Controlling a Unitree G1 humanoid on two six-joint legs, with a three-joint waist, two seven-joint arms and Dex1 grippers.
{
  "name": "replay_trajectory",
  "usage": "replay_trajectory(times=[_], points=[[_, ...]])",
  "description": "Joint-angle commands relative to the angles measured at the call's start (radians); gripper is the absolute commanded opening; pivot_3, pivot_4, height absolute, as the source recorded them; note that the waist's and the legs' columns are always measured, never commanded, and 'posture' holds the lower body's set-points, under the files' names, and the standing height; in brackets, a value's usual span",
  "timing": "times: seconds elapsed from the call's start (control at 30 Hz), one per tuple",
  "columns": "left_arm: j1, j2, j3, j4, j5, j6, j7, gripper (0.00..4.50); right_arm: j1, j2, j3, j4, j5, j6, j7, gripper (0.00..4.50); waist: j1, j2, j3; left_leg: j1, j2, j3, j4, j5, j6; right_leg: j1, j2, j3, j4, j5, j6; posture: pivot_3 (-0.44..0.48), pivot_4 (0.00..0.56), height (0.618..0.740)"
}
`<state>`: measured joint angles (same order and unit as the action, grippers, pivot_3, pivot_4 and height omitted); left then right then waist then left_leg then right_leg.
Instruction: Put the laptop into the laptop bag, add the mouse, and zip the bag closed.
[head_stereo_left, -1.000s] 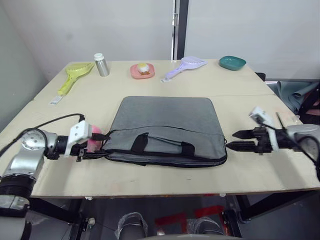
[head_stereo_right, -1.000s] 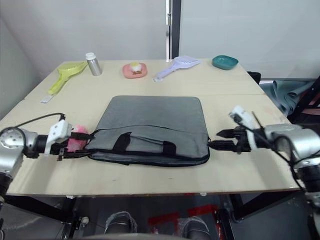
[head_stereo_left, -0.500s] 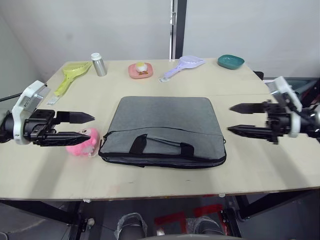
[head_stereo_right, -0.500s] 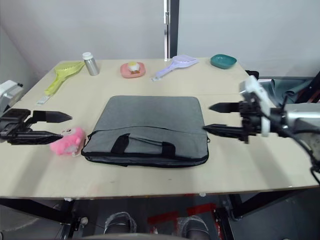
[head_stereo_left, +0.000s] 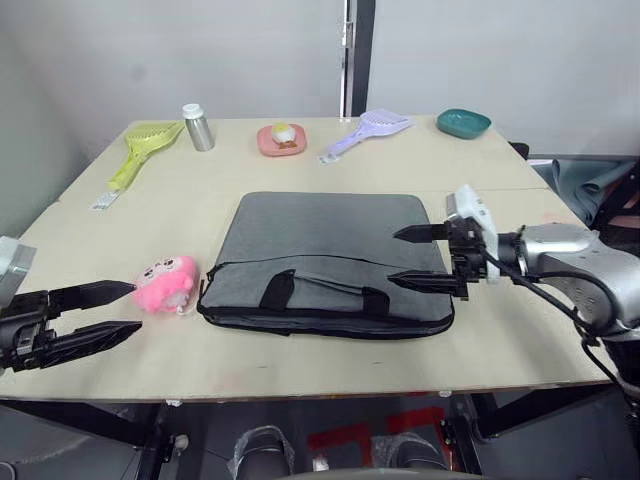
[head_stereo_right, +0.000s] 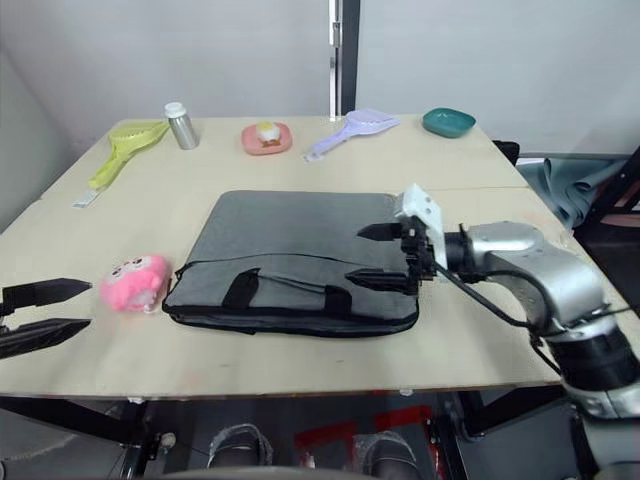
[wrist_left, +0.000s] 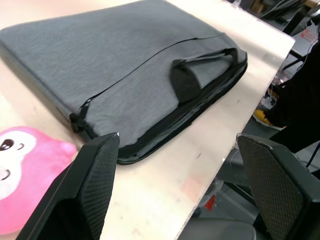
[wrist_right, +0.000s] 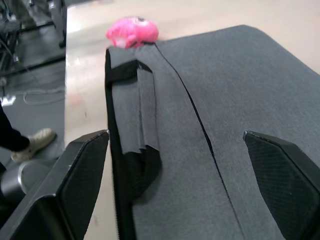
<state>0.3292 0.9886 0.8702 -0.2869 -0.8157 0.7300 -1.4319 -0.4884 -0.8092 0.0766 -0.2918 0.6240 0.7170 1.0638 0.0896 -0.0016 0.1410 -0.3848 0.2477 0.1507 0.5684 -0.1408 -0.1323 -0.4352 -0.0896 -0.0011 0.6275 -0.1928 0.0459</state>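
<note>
Zipping looks like the step in hand, judging by how things lie: the laptop bag (head_stereo_left: 325, 255) rests flat in the middle of the tabletop (head_stereo_left: 500, 340), handles toward the robot, its zipper appearing open along the near edge. The right hand (head_stereo_left: 412, 257) hovers over the bag's right end, fingers spread wide and holding nothing. The left hand (head_stereo_left: 110, 312) hovers at the tabletop's left near edge, open and empty too, just short of the pink plush toy (head_stereo_left: 167, 283) beside the bag's left corner. A sensible next move is gripping the bag by its right end with the right hand.
</note>
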Motion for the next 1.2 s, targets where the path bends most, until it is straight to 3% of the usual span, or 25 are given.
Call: replay_trajectory(times=[0.03, 0.23, 0.33, 0.43, 0.67, 0.8, 1.03, 1.2], points=[[-0.021, -0.009, 0.027, -0.135, -0.108, 0.02, 0.025, 3.96, -0.073, 0.051, 0.06, 0.12, -0.069, -0.062, 0.032, 3.93, -0.001, 0.0, 0.0, 0.001, 0.0, 0.0, 0.0, 0.0, 0.0, 0.0, 0.0, 0.0, 0.001, 0.0, 0.0, 0.0, 0.15, 0.74], [-0.125, 0.024, -0.061, -0.235, -0.222, 0.031, 0.057, 3.96, -0.128, 0.118, 0.134, 0.26, -0.149, -0.131, 0.098, 1.94, 0.001, -0.001, 0.0, 0.0, 0.0, 0.0, 0.002, 0.0, 0.0, 0.0, 0.0, 0.0, 0.003, 0.0, 0.0, 0.0, 0.15, 0.74], [-0.146, 0.037, -0.085, -0.215, -0.215, 0.022, 0.05, 3.96, -0.126, 0.141, 0.158, 0.298, -0.187, -0.143, 0.103, 0.83, -0.003, -0.001, 0.0, -0.001, 0.0, 0.0, 0.003, 0.0, 0.0, -0.001, 0.001, 0.0, 0.003, 0.0, -0.001, 0.0, 0.15, 0.74], [-0.146, 0.047, -0.111, -0.174, -0.178, 0.0, 0.028, 3.96, -0.114, 0.172, 0.197, 0.341, -0.235, -0.164, 0.098, 0.1, -0.011, -0.001, -0.001, -0.001, 0.0, 0.0, 0.003, 0.0, 0.0, -0.001, 0.001, 0.0, 0.002, 0.0, -0.001, 0.0, 0.15, 0.74], [-0.164, 0.064, -0.09, -0.223, -0.247, 0.056, 0.091, 3.96, -0.078, 0.249, 0.32, 0.477, -0.386, -0.253, 0.097, 0.1, -0.026, -0.004, -0.005, 0.001, 0.0, -0.001, 0.005, 0.0, 0.0, 0.002, 0.001, 0.0, 0.004, 0.0, -0.001, 0.0, 0.15, 0.74], [-0.176, 0.06, -0.115, -0.152, -0.21, 0.044, 0.091, 3.96, -0.031, 0.261, 0.332, 0.545, -0.416, -0.295, 0.123, 0.1, -0.033, -0.007, -0.018, 0.002, 0.0, -0.001, 0.005, 0.0, 0.0, 0.003, 0.001, 0.0, 0.006, 0.0, -0.001, 0.0, 0.15, 0.74], [-0.207, 0.032, -0.131, -0.031, -0.209, 0.068, 0.153, 3.96, 0.039, 0.304, 0.262, 0.592, -0.364, -0.323, 0.128, 0.1, -0.033, -0.01, -0.035, 0.011, 0.0, -0.002, 0.005, 0.0, 0.0, 0.012, 0.001, -0.001, 0.003, 0.0, 0.0, 0.0, 0.15, 0.74], [-0.206, 0.01, -0.152, 0.074, -0.143, 0.037, 0.184, 3.96, 0.065, 0.316, 0.214, 0.567, -0.344, -0.307, 0.128, 0.1, -0.033, -0.01, -0.038, 0.017, 0.0, -0.003, 0.004, -0.001, -0.001, 0.018, 0.001, -0.001, 0.002, 0.0, 0.0, 0.0, 0.15, 0.74]])
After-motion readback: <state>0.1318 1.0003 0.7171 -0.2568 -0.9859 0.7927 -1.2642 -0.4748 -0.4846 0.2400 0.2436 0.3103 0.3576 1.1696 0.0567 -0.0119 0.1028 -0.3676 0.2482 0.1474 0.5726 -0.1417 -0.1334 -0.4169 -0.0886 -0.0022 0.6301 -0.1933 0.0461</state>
